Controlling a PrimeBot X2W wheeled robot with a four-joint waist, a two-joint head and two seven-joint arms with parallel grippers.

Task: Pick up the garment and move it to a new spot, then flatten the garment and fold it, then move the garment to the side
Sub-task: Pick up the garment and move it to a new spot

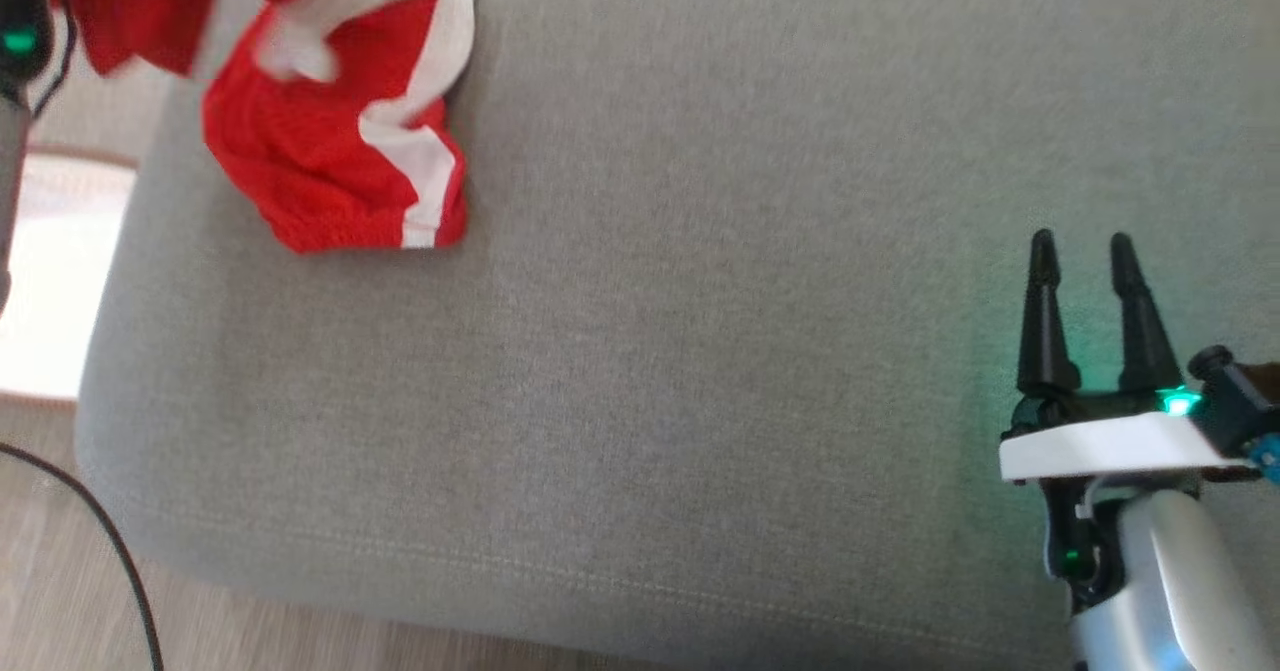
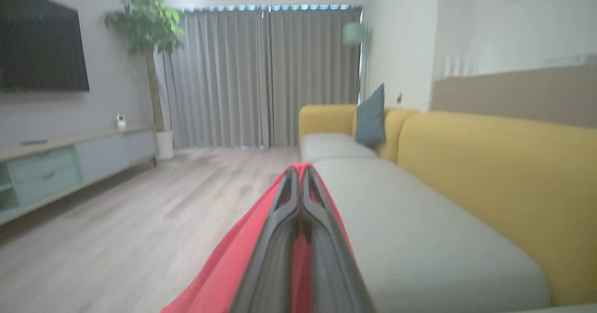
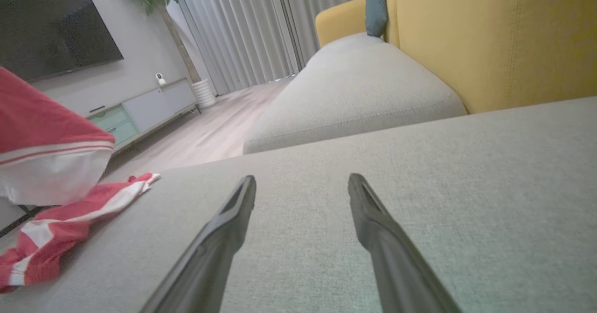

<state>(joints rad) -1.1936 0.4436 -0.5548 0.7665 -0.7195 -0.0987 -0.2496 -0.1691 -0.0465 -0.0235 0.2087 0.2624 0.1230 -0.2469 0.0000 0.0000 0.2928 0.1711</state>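
My left pincer [image 2: 299, 175] is clamped shut on a fold of the red garment [image 1: 330, 161], half-lifted over the sofa cushion's [image 1: 700, 371] left edge, so it may slip free and slide floorward while my right pincer [image 1: 1082, 251] hovers open, empty.

support: grey cushion [image 1: 700, 371] | on it: separate red-white garment [image 1: 330, 166]

Red/white garment [image 1: 330, 151] bunched upper-left on grey cushion [image 1: 700, 371]; right end effector [image 1: 1081, 241] lower-right, fingers apart.
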